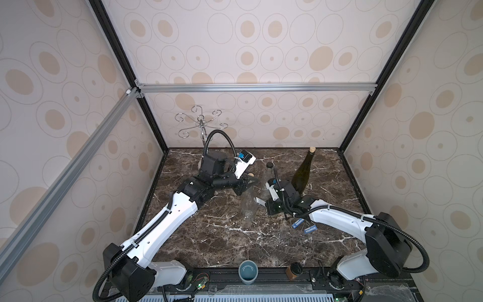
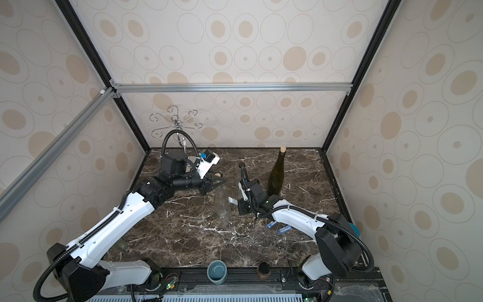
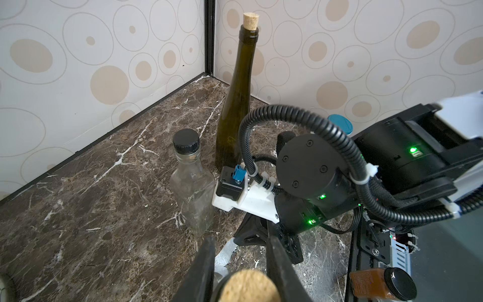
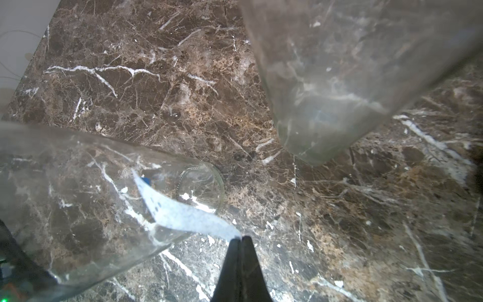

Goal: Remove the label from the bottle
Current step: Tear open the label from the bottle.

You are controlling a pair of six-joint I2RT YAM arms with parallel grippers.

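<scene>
A clear glass bottle (image 1: pixel 248 205) with a cork (image 3: pixel 249 286) in its neck leans over the marble table (image 1: pixel 209 240) in both top views. My left gripper (image 1: pixel 248 183) is shut on its neck; in the left wrist view its fingers (image 3: pixel 206 261) flank the cork. A pale label (image 4: pixel 183 214) hangs half peeled from the bottle's (image 4: pixel 78 204) side. My right gripper (image 4: pixel 240 239) is shut on the label's free end, just right of the bottle (image 2: pixel 222 206); in a top view the label (image 1: pixel 260 201) stretches between them.
A second clear bottle (image 1: pixel 269 177) with a black cap and a corked green wine bottle (image 1: pixel 303 175) stand just behind my right gripper. Two blue labels (image 1: pixel 304 227) lie under the right arm. A teal cup (image 1: pixel 248 270) and brown jar (image 1: pixel 294 270) sit at the front edge; wire rack (image 1: pixel 200 125) back left.
</scene>
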